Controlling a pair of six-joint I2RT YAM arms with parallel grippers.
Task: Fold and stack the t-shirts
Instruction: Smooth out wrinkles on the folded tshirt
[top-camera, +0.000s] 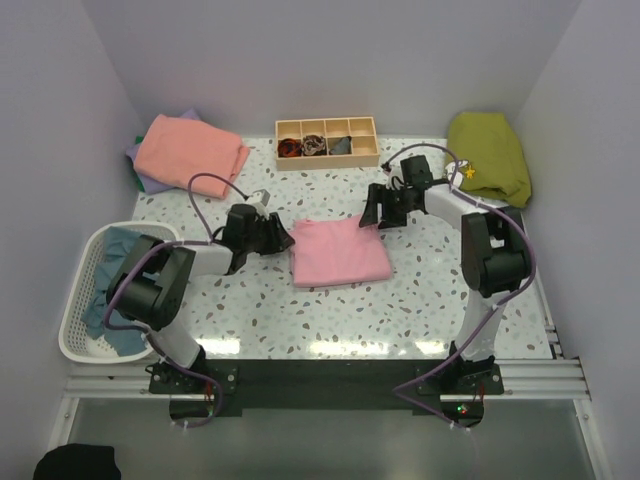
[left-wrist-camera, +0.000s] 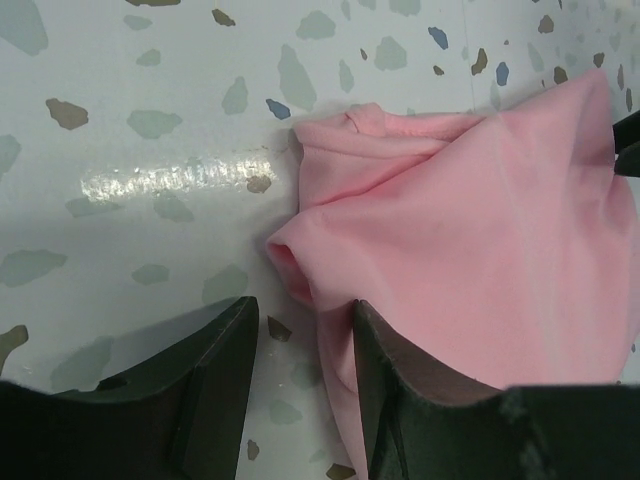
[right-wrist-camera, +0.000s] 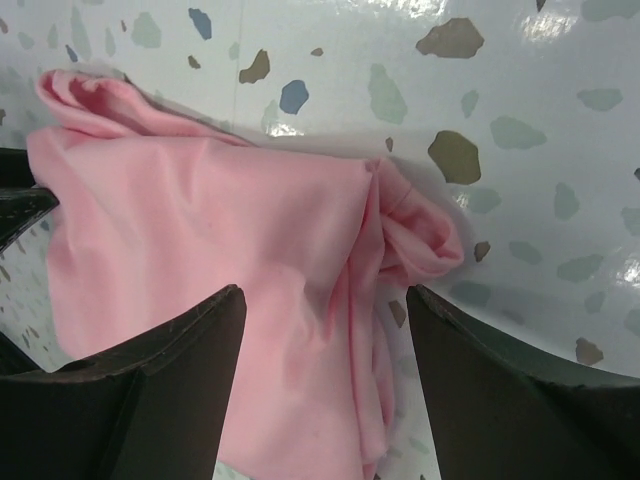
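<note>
In the white plastic basket (top-camera: 70, 322) a teal-blue cotton t-shirt (top-camera: 118, 242) is lying; the left end effector (top-camera: 281, 238) and the right end effector (top-camera: 374, 216) are standing open, gripping nothing, at the folded pink t-shirt (top-camera: 340, 252).

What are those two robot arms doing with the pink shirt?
They are folding t-shirts. A folded pink t-shirt lies in the middle of the table. The left hand is at its left edge and the right hand at its far right corner, both open, neither one gripping it. A salmon shirt lies at the back left, and more clothes wait in the white basket.
</note>
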